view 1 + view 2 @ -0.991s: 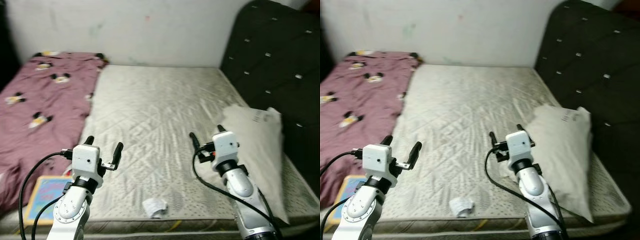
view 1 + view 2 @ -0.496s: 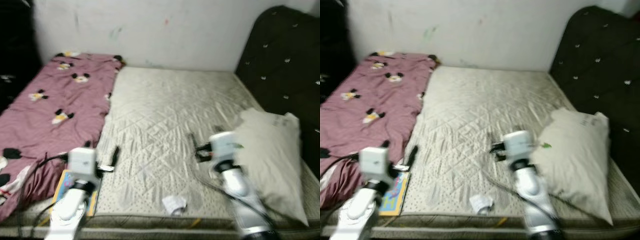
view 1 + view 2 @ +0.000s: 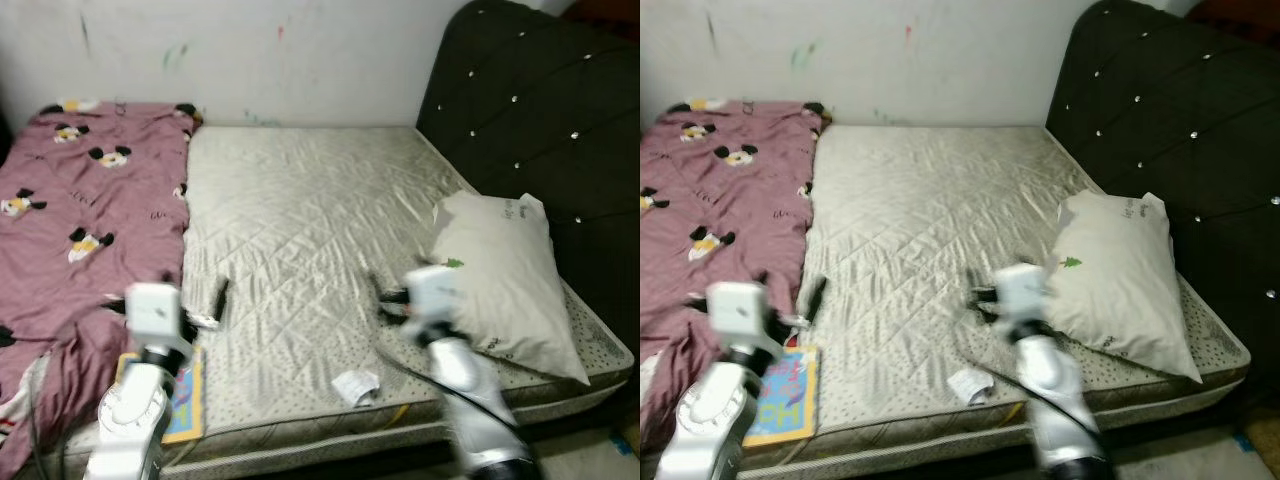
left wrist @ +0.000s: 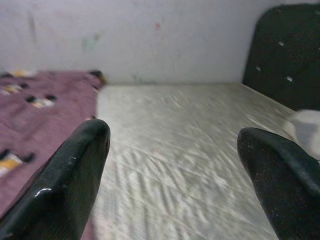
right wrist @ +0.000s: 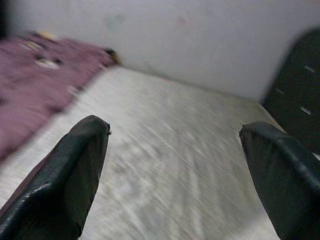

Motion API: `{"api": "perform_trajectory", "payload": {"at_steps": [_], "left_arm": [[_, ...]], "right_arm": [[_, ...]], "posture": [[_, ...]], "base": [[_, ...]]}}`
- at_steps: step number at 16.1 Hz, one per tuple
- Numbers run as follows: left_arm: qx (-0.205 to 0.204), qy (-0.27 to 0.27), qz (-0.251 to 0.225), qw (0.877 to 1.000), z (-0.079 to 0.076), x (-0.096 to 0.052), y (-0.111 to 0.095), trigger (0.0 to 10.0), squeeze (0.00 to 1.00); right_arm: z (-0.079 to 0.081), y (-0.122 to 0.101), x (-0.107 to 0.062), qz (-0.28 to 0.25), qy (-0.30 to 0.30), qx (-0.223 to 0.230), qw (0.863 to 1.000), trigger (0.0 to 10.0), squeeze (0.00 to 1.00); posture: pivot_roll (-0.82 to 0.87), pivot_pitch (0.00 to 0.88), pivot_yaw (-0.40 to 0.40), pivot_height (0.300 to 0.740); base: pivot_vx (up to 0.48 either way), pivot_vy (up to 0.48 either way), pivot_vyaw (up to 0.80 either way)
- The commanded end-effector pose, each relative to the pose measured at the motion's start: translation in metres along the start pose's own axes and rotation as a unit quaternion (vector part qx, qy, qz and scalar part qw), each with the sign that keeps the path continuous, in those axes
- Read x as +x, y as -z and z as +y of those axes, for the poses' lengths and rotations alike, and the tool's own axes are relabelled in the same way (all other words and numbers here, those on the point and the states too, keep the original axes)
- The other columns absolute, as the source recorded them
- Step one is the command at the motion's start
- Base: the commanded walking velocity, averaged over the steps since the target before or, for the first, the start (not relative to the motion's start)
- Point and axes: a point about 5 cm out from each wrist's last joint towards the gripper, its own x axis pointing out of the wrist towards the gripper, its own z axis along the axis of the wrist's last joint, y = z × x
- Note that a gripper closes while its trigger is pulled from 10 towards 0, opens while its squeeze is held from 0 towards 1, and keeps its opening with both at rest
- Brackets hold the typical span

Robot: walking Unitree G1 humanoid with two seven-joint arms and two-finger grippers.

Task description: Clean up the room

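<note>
1. The bed carries a bare quilted mattress [image 3: 300,230], pale grey-white, set against a light wall [image 3: 250,50] marked with a few small coloured smudges.
2. A dark tufted headboard [image 3: 530,110] with shiny buttons stands along the robot's right side of the bed.
3. A purple-pink blanket [image 3: 70,220] printed with cartoon mouse heads covers the robot's left side of the bed and hangs over the near edge.
4. A whitish pillow [image 3: 500,280] with a small green print lies on the mattress just beside the headboard, tilted toward the near right corner.
5. A crumpled scrap of white paper [image 3: 356,386] rests on the mattress near its front edge, between the two arms.
6. A colourful children's book [image 3: 785,395] lies flat at the front left corner, next to the blanket's edge.
7. The left gripper [image 4: 170,150] is held above the mattress near the blanket's edge, its two black fingers spread wide with nothing between them.
8. The right gripper [image 5: 175,155] is held over the mattress close to the pillow, its fingers likewise spread apart and empty; the arm is blurred in the head views.
</note>
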Motion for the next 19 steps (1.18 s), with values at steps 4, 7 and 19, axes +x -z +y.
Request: {"api": "perform_trajectory", "payload": {"at_steps": [4, 7, 19], "left_arm": [[0.021, -0.002, -0.008, 1.0, -0.011, 0.002, -0.003, 10.0, 0.0], [0.021, -0.014, -0.008, 1.0, -0.007, -0.004, -0.004, 10.0, 0.0], [0.014, -0.032, -0.013, 0.999, -0.012, -0.008, -0.007, 10.0, 0.0]], "right_arm": [[-0.015, 0.001, -0.001, 0.006, 0.017, -0.023, 1.0, 10.0, 0.0], [-0.023, 0.003, -0.004, 0.015, 0.025, -0.02, 0.999, 10.0, 0.0], [-0.021, 0.005, -0.002, 0.03, -0.01, -0.033, 0.999, 10.0, 0.0]], "posture": [[0.03, 0.0, -0.05, 0.74], [0.03, 0.0, -0.058, 0.74], [0.05, 0.019, -0.117, 0.74]], "base": [[0.0, 0.0, 0.0], [0.0, 0.0, 0.0], [0.0, 0.0, -0.19]]}}
